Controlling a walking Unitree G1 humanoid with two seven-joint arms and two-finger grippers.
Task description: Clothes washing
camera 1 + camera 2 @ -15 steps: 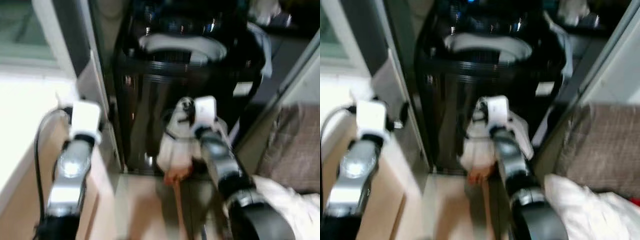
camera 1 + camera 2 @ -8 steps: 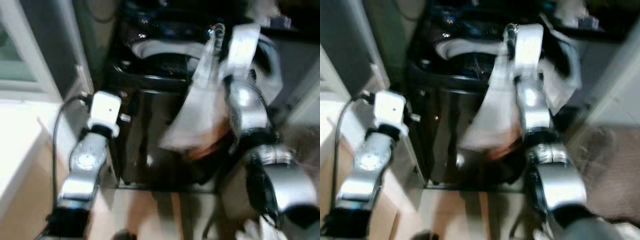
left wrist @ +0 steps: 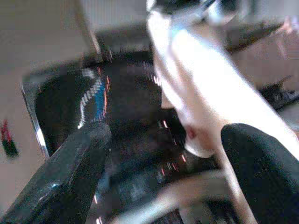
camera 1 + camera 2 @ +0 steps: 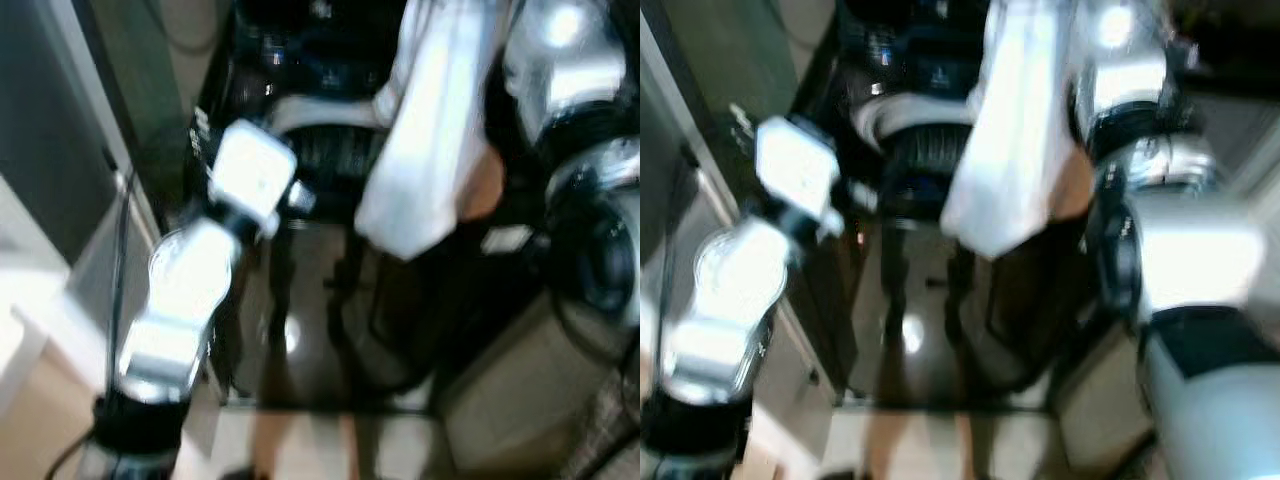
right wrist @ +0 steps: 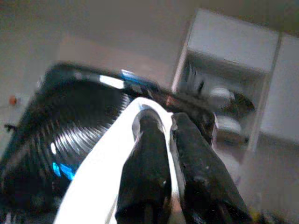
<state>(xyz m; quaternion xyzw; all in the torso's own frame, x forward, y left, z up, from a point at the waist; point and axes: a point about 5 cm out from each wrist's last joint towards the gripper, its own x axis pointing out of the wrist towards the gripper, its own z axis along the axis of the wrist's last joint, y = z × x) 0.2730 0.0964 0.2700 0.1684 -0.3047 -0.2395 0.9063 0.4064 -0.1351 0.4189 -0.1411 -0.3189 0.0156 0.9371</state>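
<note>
A white garment (image 4: 430, 140) with a peach patch hangs from my raised right arm (image 4: 560, 60), over the front of the black top-loading washing machine (image 4: 300, 330). In the right wrist view my right gripper (image 5: 163, 119) is shut on the garment (image 5: 98, 177), with the washer's raised dark lid (image 5: 70, 126) beyond it. My left arm (image 4: 190, 290) reaches toward the washer's white-rimmed opening (image 4: 320, 108). My left gripper (image 3: 166, 135) is open, its black fingers (image 3: 74, 168) wide apart, with the garment (image 3: 210, 88) hanging in front of it over the drum.
A grey wall panel (image 4: 60, 150) stands to the left of the washer. A beige surface (image 4: 520, 400) sits low on the right. A white shelf cabinet (image 5: 233, 51) stands behind the washer. Light floor (image 4: 300, 450) lies at the washer's foot.
My right arm has lifted the garment from low in front of the washer up to its top. The left arm has risen toward the opening. The camera has moved closer.
</note>
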